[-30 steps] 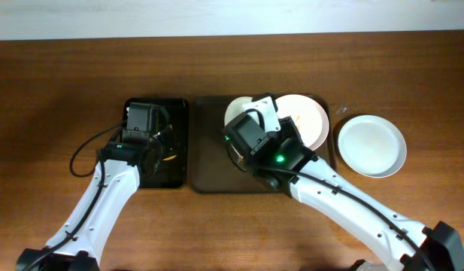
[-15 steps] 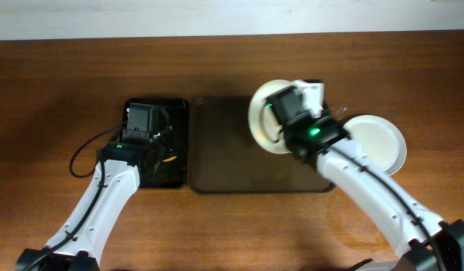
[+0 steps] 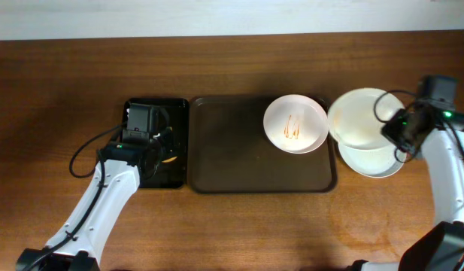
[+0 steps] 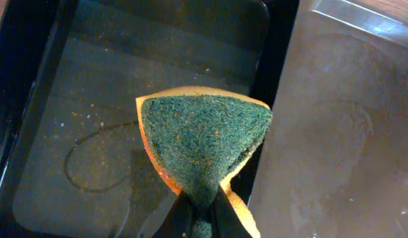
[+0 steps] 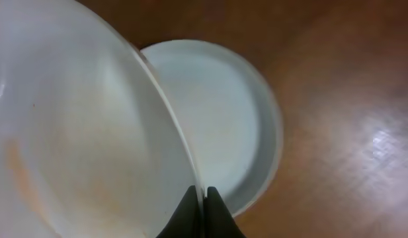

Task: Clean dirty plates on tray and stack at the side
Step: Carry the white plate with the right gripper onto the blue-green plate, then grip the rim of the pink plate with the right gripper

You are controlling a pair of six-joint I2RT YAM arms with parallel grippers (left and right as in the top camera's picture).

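Firmly, right hand [image 5: 198,193] pinches glossy round plate [image 5: 78,132]; left hand [image 4: 202,201] grips coarse sponge [image 4: 204,132].

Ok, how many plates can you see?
3: a streaked plate on the tray, a second plate in the right claw, a third plate on the table partly beneath it.

White-shelled arms [image 3: 104,199], black at joints and wrists, trail black cables [image 3: 89,145] (green light [image 3: 446,114] on the right).
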